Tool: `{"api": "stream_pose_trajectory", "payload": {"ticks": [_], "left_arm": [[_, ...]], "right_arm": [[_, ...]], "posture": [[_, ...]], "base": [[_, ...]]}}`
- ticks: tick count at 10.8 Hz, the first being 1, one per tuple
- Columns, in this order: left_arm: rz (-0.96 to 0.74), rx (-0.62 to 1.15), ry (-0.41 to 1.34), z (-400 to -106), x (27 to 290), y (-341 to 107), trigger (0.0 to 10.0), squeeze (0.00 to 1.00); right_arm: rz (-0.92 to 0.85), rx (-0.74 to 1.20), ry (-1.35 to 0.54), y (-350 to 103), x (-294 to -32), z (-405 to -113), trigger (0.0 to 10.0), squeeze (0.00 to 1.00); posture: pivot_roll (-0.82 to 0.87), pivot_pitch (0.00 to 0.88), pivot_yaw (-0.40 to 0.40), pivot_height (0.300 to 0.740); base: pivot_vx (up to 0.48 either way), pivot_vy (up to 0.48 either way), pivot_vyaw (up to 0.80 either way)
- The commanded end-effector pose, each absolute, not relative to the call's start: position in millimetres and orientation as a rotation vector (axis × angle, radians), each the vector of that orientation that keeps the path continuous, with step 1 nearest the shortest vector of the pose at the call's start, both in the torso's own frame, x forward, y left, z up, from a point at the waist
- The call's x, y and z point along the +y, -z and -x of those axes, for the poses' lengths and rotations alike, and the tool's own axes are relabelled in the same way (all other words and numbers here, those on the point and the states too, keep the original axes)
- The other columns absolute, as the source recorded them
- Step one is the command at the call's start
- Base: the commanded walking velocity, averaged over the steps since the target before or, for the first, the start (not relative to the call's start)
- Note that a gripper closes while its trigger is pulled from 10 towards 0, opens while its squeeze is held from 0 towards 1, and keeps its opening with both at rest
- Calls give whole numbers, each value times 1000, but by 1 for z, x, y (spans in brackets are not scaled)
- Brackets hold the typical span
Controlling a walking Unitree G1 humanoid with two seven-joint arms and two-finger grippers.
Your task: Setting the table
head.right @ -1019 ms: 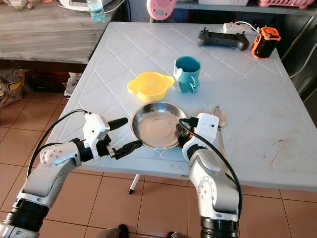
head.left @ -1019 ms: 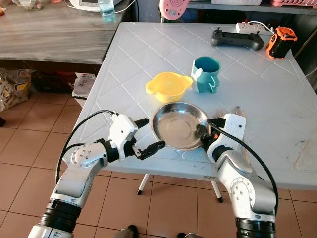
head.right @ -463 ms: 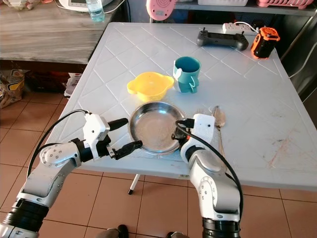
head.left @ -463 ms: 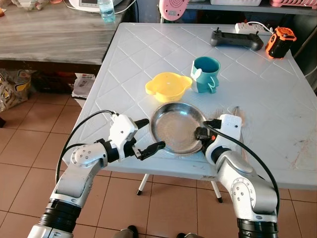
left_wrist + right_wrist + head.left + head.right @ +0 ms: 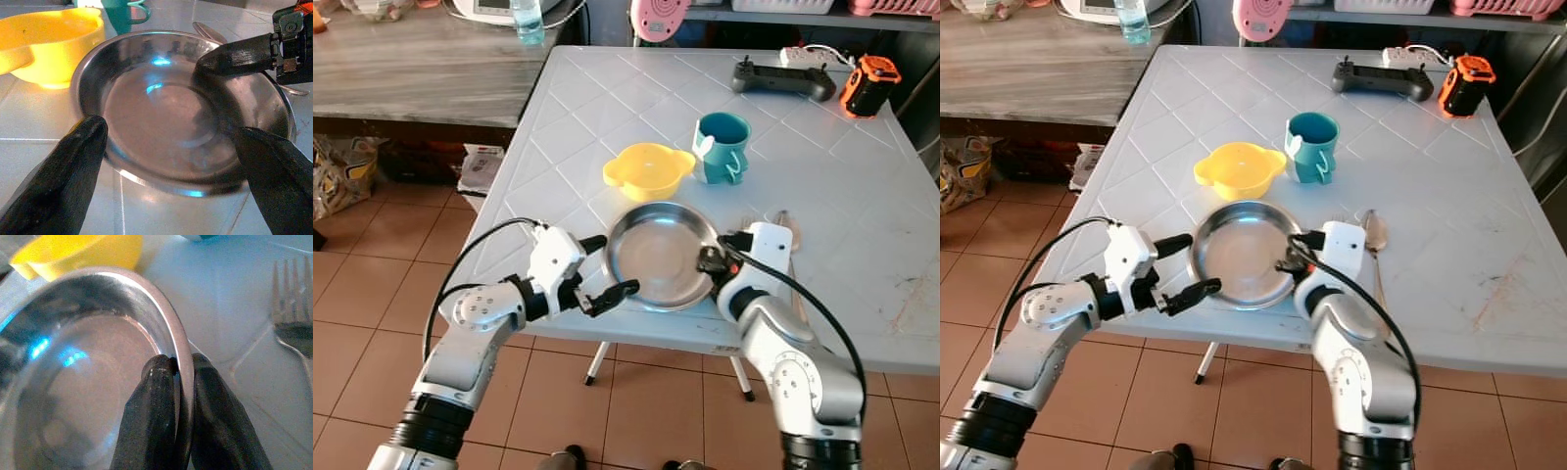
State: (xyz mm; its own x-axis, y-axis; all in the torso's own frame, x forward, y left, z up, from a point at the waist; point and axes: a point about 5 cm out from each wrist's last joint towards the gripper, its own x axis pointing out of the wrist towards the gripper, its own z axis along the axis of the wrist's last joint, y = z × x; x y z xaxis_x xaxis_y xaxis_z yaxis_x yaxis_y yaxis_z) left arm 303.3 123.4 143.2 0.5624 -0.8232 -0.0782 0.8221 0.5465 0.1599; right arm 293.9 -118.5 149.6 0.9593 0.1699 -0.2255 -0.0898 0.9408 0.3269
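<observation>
A shallow steel plate [image 5: 658, 257] lies near the front edge of the white table [image 5: 862, 206]. My right gripper [image 5: 708, 260] is shut on the plate's right rim; in the right wrist view its two fingers [image 5: 156, 406] pinch that rim from inside and outside. My left gripper [image 5: 613, 264] is open just left of the plate, one finger [image 5: 73, 166] on each side of its near rim, not touching. Behind the plate sit a yellow bowl [image 5: 646, 168] and a teal mug [image 5: 721, 147]. A fork [image 5: 291, 308] and a spoon [image 5: 783, 227] lie right of the plate.
A black controller [image 5: 781, 78], an orange-and-black device [image 5: 867, 84] and a power strip [image 5: 808, 54] lie at the table's far edge. A wooden counter [image 5: 411, 59] stands to the left. Tiled floor [image 5: 362, 294] lies below the table's front edge.
The right gripper has slid the steel plate a little to the left, toward the open left gripper. The left arm has stayed in place.
</observation>
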Motion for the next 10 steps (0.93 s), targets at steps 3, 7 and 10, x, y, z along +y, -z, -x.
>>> {"api": "stream_pose_trajectory", "payload": {"ticks": [3, 7, 10], "left_arm": [[-195, -9, 977, -302, 123, -144, 10000, 0], [-178, -23, 946, -309, 124, -148, 10000, 0], [-106, -23, 839, -317, 125, -144, 10000, 0]], "right_arm": [[-200, 292, -25, -138, -141, -278, 0, 0], [-147, 228, 95, -135, -172, -244, 0, 0], [-116, 99, 169, -139, -184, -228, 0, 0]], "posture": [[110, 173, -4, 740], [100, 162, 15, 740], [78, 149, 36, 740]], "base": [[0, 0, 0], [0, 0, 0], [0, 0, 0]]}}
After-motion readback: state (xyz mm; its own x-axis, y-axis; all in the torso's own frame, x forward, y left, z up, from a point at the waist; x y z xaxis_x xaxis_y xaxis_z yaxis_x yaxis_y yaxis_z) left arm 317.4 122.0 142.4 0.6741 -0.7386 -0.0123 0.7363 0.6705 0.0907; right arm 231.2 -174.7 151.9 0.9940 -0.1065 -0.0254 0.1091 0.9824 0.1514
